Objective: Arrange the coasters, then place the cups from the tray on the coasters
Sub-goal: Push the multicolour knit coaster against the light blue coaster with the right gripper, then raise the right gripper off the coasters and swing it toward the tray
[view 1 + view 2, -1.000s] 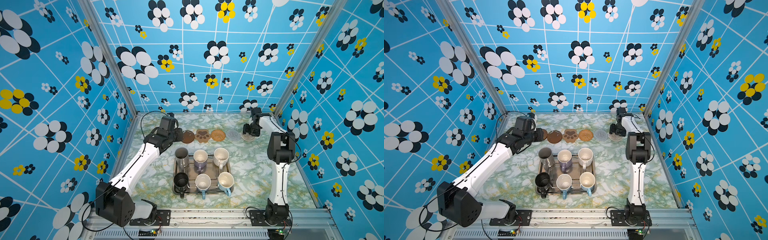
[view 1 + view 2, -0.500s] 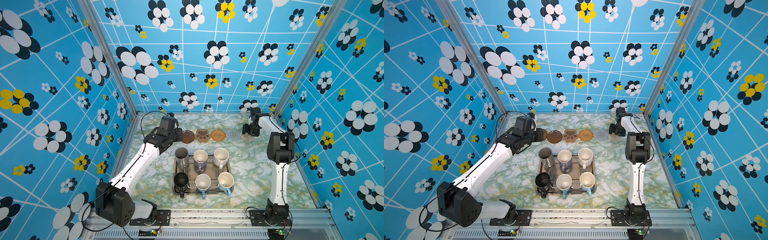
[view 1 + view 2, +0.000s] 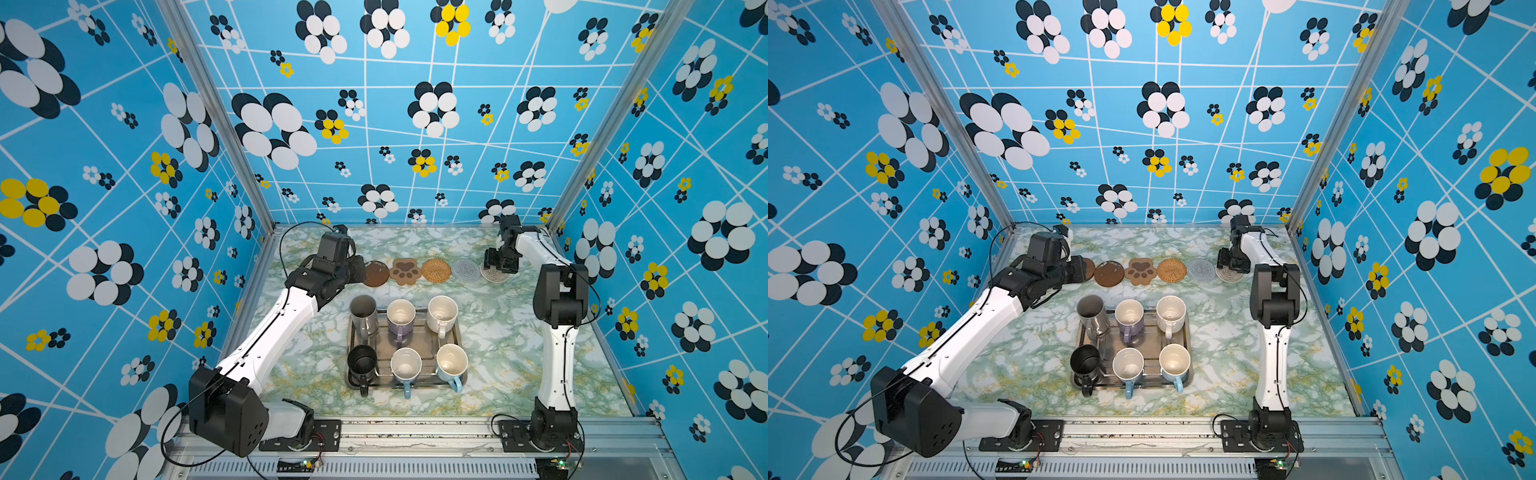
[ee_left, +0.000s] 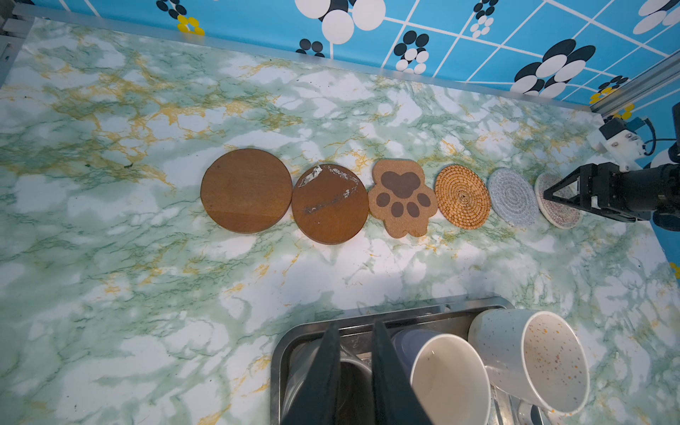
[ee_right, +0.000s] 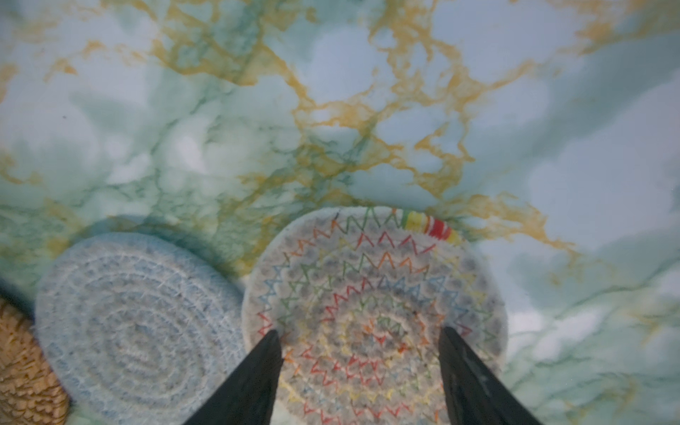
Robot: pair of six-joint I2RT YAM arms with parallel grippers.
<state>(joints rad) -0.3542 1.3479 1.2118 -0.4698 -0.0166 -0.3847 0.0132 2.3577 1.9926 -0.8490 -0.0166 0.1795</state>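
Note:
Six coasters lie in a row along the back: two brown discs point(image 4: 246, 190) point(image 4: 330, 203), the paw print point(image 4: 402, 198), the rattan one point(image 4: 463, 197) and two pale ones point(image 4: 512, 201) point(image 5: 368, 287). My right gripper point(image 5: 360, 335) point(image 3: 500, 264) is open, its fingers astride the stitched pale coaster, holding nothing. My left gripper point(image 4: 357, 325) point(image 3: 1075, 270) hangs raised at the row's left end, jaws a little apart and empty. On the tray point(image 3: 422, 340) stand the steel cup point(image 3: 363, 316), lavender mug point(image 3: 401, 318), cream mug point(image 3: 442, 313), black mug point(image 3: 361, 363) and two light blue mugs point(image 3: 405, 368) point(image 3: 451, 365).
Blue flower-patterned walls point(image 3: 374, 124) close in the marble-patterned table point(image 3: 498, 353) at the back and both sides. A metal rail point(image 3: 415, 432) with both arm bases runs along the front. The right arm's elbow point(image 3: 561, 299) stands beside the coaster row's right end.
The right gripper has shifted only slightly over the last pale coaster, its jaws a touch wider. The left arm has shifted slightly; the cups and the other coasters have not moved.

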